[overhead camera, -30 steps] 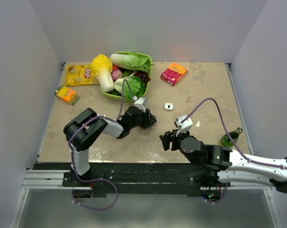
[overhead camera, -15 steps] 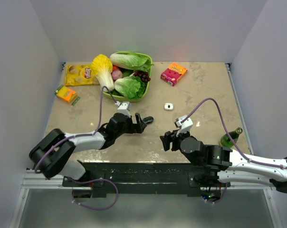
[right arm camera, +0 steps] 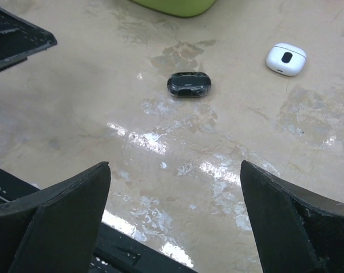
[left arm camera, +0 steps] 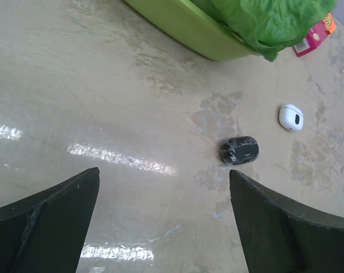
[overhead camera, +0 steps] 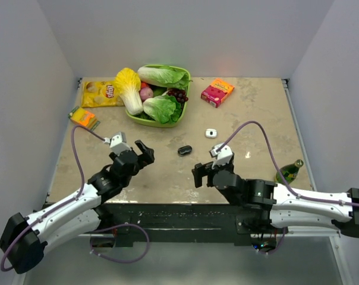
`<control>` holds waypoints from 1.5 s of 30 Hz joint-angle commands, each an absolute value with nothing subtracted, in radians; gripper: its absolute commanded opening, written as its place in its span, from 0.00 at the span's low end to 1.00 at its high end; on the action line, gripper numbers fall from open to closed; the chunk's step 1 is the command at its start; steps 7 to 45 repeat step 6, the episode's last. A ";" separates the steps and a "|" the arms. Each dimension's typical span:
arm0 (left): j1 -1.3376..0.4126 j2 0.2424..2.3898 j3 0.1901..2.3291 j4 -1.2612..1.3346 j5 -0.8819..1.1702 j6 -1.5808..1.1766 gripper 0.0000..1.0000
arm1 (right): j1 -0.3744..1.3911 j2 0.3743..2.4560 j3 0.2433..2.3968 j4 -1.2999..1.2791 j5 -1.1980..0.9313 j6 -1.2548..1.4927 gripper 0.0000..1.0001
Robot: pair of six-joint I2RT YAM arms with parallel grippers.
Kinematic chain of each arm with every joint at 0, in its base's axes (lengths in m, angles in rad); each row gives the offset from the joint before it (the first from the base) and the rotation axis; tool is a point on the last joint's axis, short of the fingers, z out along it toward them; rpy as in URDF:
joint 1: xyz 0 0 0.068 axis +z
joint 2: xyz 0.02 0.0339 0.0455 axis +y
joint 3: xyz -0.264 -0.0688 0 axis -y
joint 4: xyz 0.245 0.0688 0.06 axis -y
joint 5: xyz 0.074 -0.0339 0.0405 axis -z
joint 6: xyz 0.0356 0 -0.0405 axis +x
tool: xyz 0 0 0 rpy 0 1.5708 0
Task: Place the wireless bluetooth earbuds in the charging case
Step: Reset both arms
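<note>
Now both arms are held well above the near half of the table (overhead camera: 257, 113), and neither holds anything. The left gripper (overhead camera: 144, 152) has its jaws spread wide with only bare surface between them; the right gripper (overhead camera: 197, 174) is likewise spread wide and empty. The charging case (overhead camera: 211, 133) lies closed on the surface about midway between the far and near edges, a little right of centre, its small dark mark facing up. A black oval object (overhead camera: 185, 150) lies near it on the near-left side, the two apart. Neither is touched: the left gripper is off to the oval's left, and the right gripper sits closer to the near edge than the oval. Toward the far edge a green basket (overhead camera: 145, 122) holds cabbages (overhead camera: 163, 75). A yellow chip bag (overhead camera: 99, 93) lies at the far-left corner, a red-orange box (overhead camera: 217, 92) lies right of the basket, and a green bottle (overhead camera: 288, 172) is by the right edge
</note>
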State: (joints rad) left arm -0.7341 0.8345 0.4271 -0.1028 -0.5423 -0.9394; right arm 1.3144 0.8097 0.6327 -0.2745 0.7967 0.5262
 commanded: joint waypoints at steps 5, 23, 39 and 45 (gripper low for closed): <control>-0.738 0.758 0.413 -0.201 -0.560 -0.889 1.00 | 1.313 0.954 0.772 -0.305 0.793 0.540 0.98; -0.738 0.737 0.404 -0.172 -0.519 -0.847 1.00 | 1.315 0.953 0.772 -0.304 0.784 0.532 0.98; -0.738 0.737 0.404 -0.172 -0.519 -0.847 1.00 | 1.315 0.953 0.772 -0.304 0.784 0.532 0.98; -0.738 0.737 0.404 -0.172 -0.519 -0.847 1.00 | 1.315 0.953 0.772 -0.304 0.784 0.532 0.98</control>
